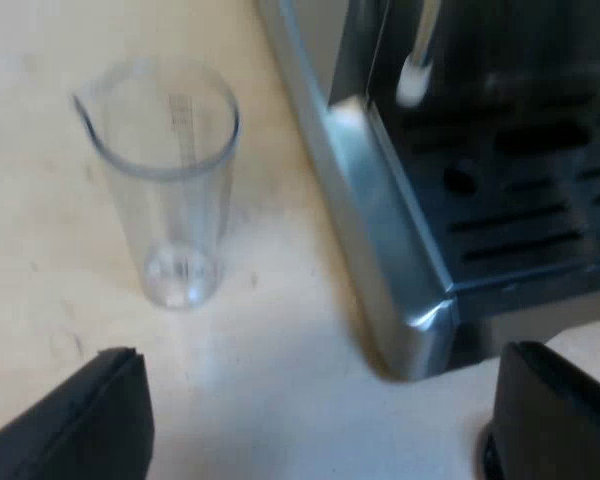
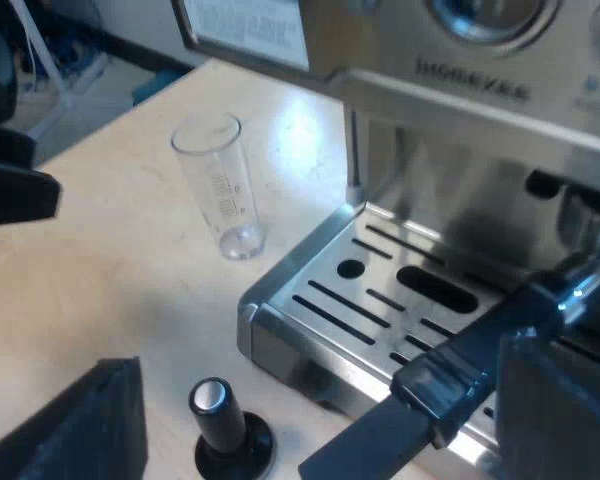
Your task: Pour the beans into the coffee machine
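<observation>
The clear measuring glass stands upright on the pale table beside the espresso machine, and I see no beans in it. My left gripper is open a little short of the glass, its fingers spread wide over the tabletop. In the right wrist view the same glass stands off the corner of the drip tray. My right gripper is open before the machine's front. The holder's dark handle juts out between its fingers.
A tamper with a black knob and silver top stands on the table by the drip tray's corner. A black part of the other arm hangs over the table near the glass. The steam wand hangs above the tray.
</observation>
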Motion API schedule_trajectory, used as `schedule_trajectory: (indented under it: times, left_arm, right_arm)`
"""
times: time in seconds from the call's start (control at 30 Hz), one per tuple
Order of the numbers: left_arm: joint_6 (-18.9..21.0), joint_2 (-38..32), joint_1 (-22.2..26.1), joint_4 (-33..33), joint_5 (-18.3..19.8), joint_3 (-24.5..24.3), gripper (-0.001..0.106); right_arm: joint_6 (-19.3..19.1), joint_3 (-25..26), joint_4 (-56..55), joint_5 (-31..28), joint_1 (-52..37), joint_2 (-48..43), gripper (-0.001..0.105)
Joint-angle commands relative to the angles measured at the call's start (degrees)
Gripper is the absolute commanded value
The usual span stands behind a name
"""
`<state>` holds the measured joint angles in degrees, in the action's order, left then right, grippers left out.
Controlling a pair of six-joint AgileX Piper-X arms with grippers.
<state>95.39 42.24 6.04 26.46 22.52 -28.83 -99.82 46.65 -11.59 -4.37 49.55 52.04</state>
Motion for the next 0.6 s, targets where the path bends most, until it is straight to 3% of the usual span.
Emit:
schedule_trajectory:
  times: [0.03, 0.27, 0.43, 0.6]
  left_arm:
    - [0.2, -4.2, -0.3, 0.6, -0.3, -0.4, 0.072]
    - [1.0, -12.2, -1.2, 2.3, -3.2, -4.4, 0.072]
    - [1.3, -12.3, -1.2, 3.4, -3.4, -9.6, 0.072]
    - [1.3, -12.3, -1.2, 3.4, -4.6, -14.4, 0.072]
  right_arm:
    - [-0.2, 0.6, -2.7, -1.5, 0.2, -3.1, 0.072]
    - [1.0, 3.3, -13.9, -6.7, 0.0, -9.5, 0.072]
    - [0.8, 6.8, -18.2, -10.1, -0.2, -10.0, 0.072]
    - [0.7, 10.8, -19.7, -9.7, -7.5, -10.0, 0.069]
